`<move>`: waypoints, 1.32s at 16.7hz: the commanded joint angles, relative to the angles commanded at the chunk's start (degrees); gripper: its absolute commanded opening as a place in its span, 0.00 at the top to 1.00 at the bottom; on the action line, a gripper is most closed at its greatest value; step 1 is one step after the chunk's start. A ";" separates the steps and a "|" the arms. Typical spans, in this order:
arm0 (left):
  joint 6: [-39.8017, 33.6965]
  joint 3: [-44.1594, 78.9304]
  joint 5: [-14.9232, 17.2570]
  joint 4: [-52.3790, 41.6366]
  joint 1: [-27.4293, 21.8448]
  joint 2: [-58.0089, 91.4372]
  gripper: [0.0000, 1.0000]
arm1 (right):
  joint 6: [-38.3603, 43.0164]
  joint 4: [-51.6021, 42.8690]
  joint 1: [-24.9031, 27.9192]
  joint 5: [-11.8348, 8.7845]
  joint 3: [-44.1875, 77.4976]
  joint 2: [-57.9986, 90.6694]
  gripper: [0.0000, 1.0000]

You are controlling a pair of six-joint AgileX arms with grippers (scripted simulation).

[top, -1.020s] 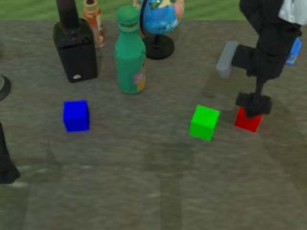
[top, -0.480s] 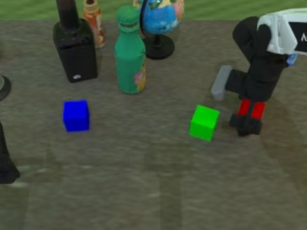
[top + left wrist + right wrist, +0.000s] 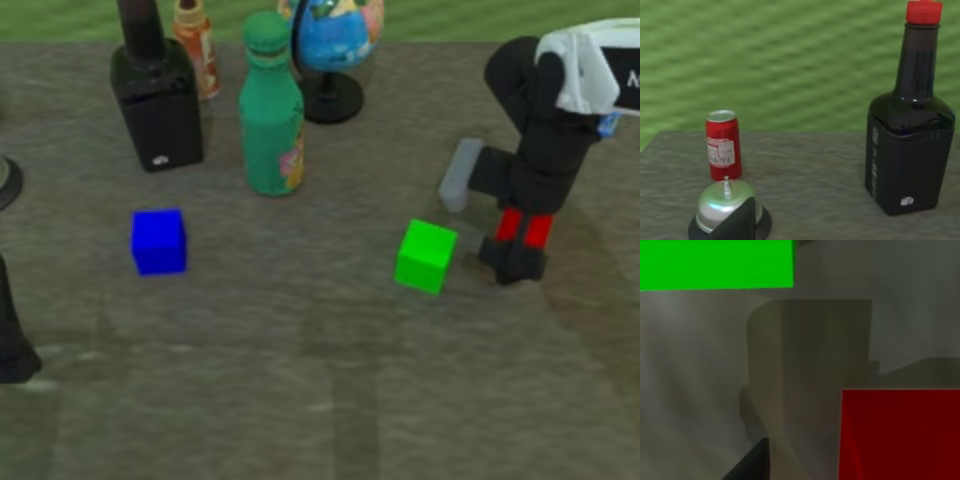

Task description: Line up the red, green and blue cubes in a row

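Cubes not yet in a row: red one by the right claw, green beside it, blue far off

Red cube (image 3: 523, 228) sits by the right claw (image 3: 514, 258) at the worktop's (image 3: 300, 400) right side, just beside the green cube (image 3: 426, 256); whether it touches the surface I cannot tell. Blue cube (image 3: 158, 241) lies well apart at the left, still to be brought over. Left arm is parked at the left edge, its claw partly in sight

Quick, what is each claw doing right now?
Left gripper: only partly visible.
Right gripper: by the small bright red cube; open or closed cannot be told.
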 joint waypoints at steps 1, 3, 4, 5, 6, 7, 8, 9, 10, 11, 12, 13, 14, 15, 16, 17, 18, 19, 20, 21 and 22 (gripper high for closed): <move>0.00 0.00 0.00 0.00 0.00 0.00 0.00 | 0.00 0.00 0.00 0.00 0.00 0.00 0.53; 0.00 0.00 0.00 0.00 0.00 0.00 0.00 | 0.00 0.00 0.00 0.00 0.00 0.00 0.68; 0.00 0.00 0.00 0.00 0.00 0.00 0.00 | 0.00 0.00 0.00 0.00 0.00 0.00 0.75; 0.00 0.00 0.00 0.00 0.00 0.00 0.00 | 0.00 0.00 0.00 0.00 0.00 0.00 0.83; 0.00 0.00 0.00 0.00 0.00 0.00 0.00 | 0.00 0.00 0.00 0.00 0.00 0.00 0.90; 0.00 0.00 0.00 0.00 0.00 0.00 0.00 | 0.00 0.00 0.00 0.00 0.00 0.00 0.98; 0.00 0.00 0.00 0.00 0.00 0.00 0.00 | 0.00 0.00 0.00 0.00 0.00 0.00 1.00; 0.00 0.00 0.00 0.00 0.00 0.00 0.00 | 0.00 0.00 0.00 0.00 0.00 0.00 1.00; 0.00 0.00 0.00 0.00 0.00 0.00 0.00 | 0.00 0.00 0.00 0.00 0.00 0.00 1.00; 0.00 0.00 0.00 0.00 0.00 0.00 0.00 | 0.00 0.00 0.00 0.00 0.00 0.00 1.00; 0.00 0.00 0.00 0.00 0.00 0.00 0.00 | 0.00 0.00 0.00 0.00 0.00 0.00 1.00; 0.00 0.00 0.00 0.00 0.00 0.00 0.00 | 0.00 0.00 0.00 0.00 0.00 0.00 1.00; 0.00 0.00 0.00 0.00 0.00 0.00 0.00 | 0.00 0.00 0.00 0.00 0.00 0.00 1.00; 0.00 0.00 0.00 0.00 0.00 0.00 0.00 | 0.00 0.00 0.00 0.00 0.00 0.00 1.00; 0.00 0.00 0.00 0.00 0.00 0.00 0.00 | 0.69 -1.25 -0.02 -0.52 0.01 -1.68 1.00; 0.00 0.00 0.00 0.00 0.00 0.00 0.00 | 0.63 -1.45 0.04 -0.52 0.19 -1.73 1.00; 0.00 0.00 0.00 0.00 0.00 0.00 0.00 | 0.45 -2.25 0.22 -0.54 0.86 -1.92 1.00; 0.00 0.00 0.00 0.00 0.00 0.00 0.00 | 0.34 -3.63 0.35 -0.56 1.87 -2.29 1.00; 0.00 0.00 0.00 0.00 0.00 0.00 0.00 | 0.35 -5.39 0.37 -0.59 3.08 -2.81 1.00; 0.00 0.00 0.00 0.00 0.00 0.00 0.00 | 0.42 -7.46 0.36 -0.60 4.40 -3.40 1.00; 0.00 0.00 0.00 0.00 0.00 0.00 0.00 | 0.48 -9.68 0.35 -0.60 5.74 -4.02 1.00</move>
